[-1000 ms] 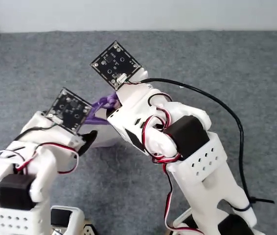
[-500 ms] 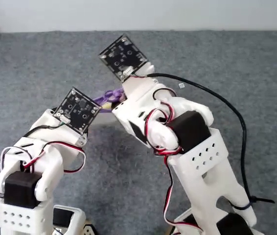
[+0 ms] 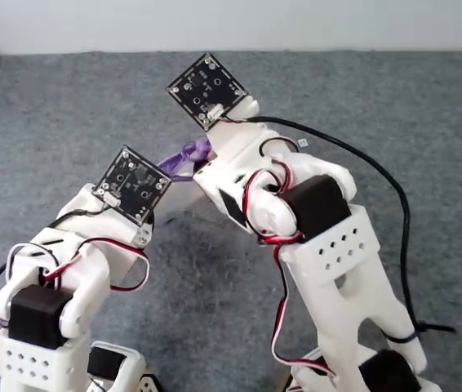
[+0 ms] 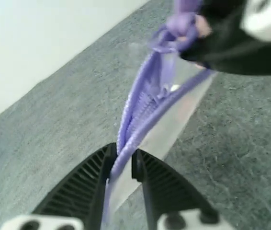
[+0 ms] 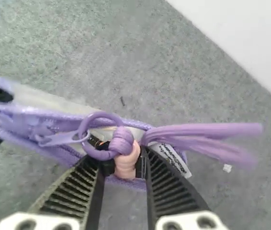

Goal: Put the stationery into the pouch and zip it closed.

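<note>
Nearest the left wrist camera, the left gripper [image 4: 123,155] was pressed together on the purple edge of the pouch [image 4: 174,120], pinching one end of it. From there the zipper [image 4: 140,105] ran away across the gap to the right gripper [image 4: 221,43], with the clear wall of the pouch hanging below, lifted off the grey bench [image 4: 231,158].

In its own wrist view, the right gripper [image 5: 121,160] was closed on the knot of the pull cord [image 5: 121,139]. The cord's ring [image 5: 97,134] linked to the slider [image 5: 54,139], and its loose tails [image 5: 207,136] trailed to one side. The pouch [image 5: 44,100] stretched beyond the slider, over the bench [image 5: 102,48].

From above, the two arms met over the middle of the bench [image 3: 394,106], the pull cord [image 3: 186,157] showing between them, and a pale wall [image 3: 231,24] stood behind.

By my reading, the zipping step was in hand: one arm anchored the pouch while the other held the pull. What the pouch held could not be made out, nor how far the zipper was already shut. The next move would probably call for the right gripper to draw the cord straight along the zipper line. Meanwhile the left gripper would need to hold its end firm and the strip taut, so the slider ran rather than the pouch folding or slipping free.
</note>
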`<state>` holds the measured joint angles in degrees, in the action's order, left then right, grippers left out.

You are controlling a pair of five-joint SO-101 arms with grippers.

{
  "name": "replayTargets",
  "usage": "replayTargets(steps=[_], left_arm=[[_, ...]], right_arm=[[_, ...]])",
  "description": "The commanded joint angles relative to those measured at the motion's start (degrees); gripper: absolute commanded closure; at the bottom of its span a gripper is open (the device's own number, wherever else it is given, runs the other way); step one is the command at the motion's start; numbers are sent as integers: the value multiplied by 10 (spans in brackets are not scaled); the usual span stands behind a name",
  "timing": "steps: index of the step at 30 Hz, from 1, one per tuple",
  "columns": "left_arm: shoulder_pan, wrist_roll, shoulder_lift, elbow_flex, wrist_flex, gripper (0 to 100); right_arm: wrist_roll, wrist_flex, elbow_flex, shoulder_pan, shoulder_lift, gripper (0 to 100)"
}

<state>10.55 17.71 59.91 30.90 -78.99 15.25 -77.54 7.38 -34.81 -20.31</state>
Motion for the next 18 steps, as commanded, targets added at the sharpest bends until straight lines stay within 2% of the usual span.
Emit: replayTargets(steps=[1,7,11,14,18], left_arm=[[37,21,9,-8,2,984],[40,29,9,-10,3,960],[35,23,9,-8,3,804],[35,-11,9,-8,5,694],[35,-19,9,-8,6,660]], right_arm=[[31,15,1,-20,8,991],[53,0,0,-50,-4,991],[55,-9,0,-52,-7,991],[55,-9,0,-55,-7,991],[57,-15,1,-63,-13,991]])
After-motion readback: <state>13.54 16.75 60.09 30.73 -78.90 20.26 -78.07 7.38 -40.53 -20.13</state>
